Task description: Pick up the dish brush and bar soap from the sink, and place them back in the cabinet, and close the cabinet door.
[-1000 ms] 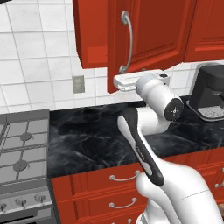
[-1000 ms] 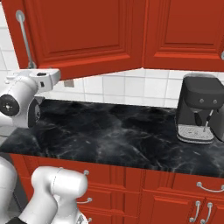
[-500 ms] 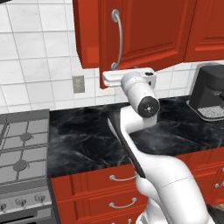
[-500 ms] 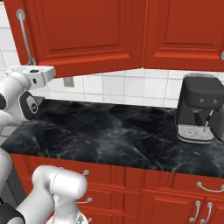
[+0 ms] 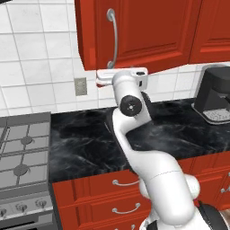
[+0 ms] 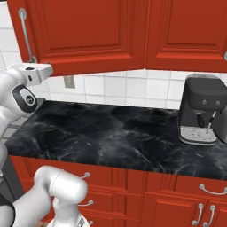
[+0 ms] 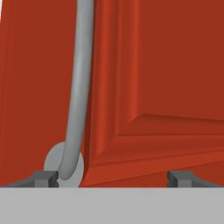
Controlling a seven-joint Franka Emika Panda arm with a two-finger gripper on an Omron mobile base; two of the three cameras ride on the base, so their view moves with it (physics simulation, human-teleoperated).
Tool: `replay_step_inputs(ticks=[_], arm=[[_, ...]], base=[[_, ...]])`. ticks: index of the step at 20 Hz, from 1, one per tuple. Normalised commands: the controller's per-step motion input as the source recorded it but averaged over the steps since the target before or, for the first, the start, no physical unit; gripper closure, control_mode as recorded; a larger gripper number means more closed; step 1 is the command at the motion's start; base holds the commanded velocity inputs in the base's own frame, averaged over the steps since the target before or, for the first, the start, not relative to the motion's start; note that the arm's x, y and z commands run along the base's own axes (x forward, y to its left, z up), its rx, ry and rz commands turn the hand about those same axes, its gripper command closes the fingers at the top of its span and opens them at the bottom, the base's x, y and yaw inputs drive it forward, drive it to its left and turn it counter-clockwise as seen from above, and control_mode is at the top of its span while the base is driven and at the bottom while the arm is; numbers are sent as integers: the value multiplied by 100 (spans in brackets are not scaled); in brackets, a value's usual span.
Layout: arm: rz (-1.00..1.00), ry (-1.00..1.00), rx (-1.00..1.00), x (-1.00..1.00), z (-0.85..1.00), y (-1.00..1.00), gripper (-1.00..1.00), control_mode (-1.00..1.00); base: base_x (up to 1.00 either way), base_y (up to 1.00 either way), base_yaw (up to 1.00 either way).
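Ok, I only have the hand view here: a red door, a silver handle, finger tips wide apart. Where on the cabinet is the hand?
Observer: The gripper is open at the bottom edge of the cabinet door, right by the lower end of its handle.
Operator: What is below it?
Observer: A black marble counter, with a dark coffee machine standing further to the right.
Operator: And to the left?
Observer: A gas stove joins the counter's end.

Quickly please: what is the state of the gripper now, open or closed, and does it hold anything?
Gripper: open and holding nothing; it faces the cabinet door, one fingertip beside the handle's lower end.
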Motion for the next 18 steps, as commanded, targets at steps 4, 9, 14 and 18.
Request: replay_step_inputs(ticks=[4,9,14,18], arm=[[-2,0,0,35,0,2,-100,-100],[0,0,0,35,0,0,-100,-100],[0,0,0,33,0,0,-100,-100],[0,0,0,30,0,0,-100,-100]], base=[[0,0,0],[0,0,0],[0,0,0],[0,0,0]])
